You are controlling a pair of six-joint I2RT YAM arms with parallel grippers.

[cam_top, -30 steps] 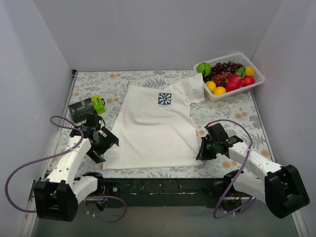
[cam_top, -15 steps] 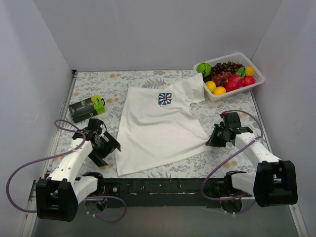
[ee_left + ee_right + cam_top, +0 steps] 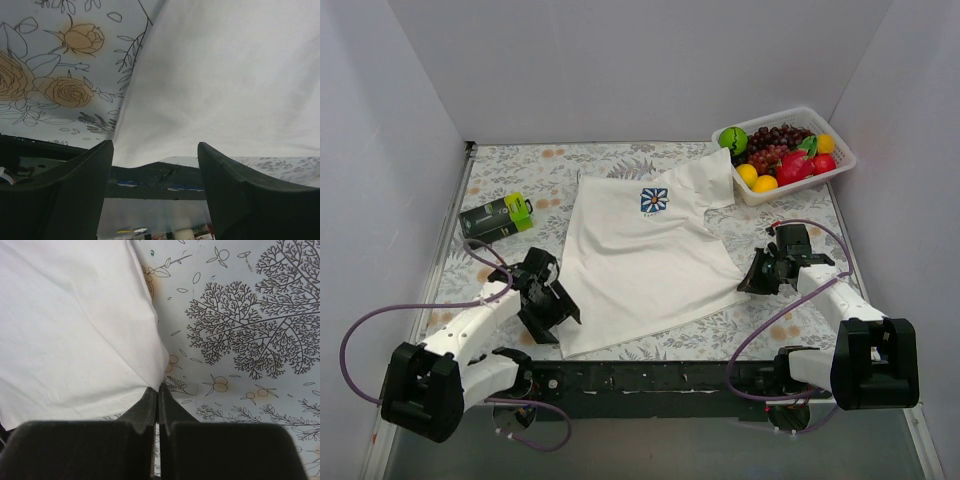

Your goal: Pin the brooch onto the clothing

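Right wrist | right hand [image 3: 158, 389] clamped on T-shirt [image 3: 75, 315] corner | left hand [image 3: 155, 147] agape over hem | risk: right's tug may slide hem away, left misses

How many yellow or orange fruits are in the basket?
3: a yellow fruit and a second one at the basket's near-left corner, an orange fruit at its right side. Grapes may hide more.

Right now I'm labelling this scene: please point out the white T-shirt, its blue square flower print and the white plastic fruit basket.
white T-shirt [image 3: 640, 265]: top view, middle of the cloth.
blue square flower print [image 3: 654, 200]: top view, centre of the flower.
white plastic fruit basket [image 3: 808, 181]: top view, near side wall.
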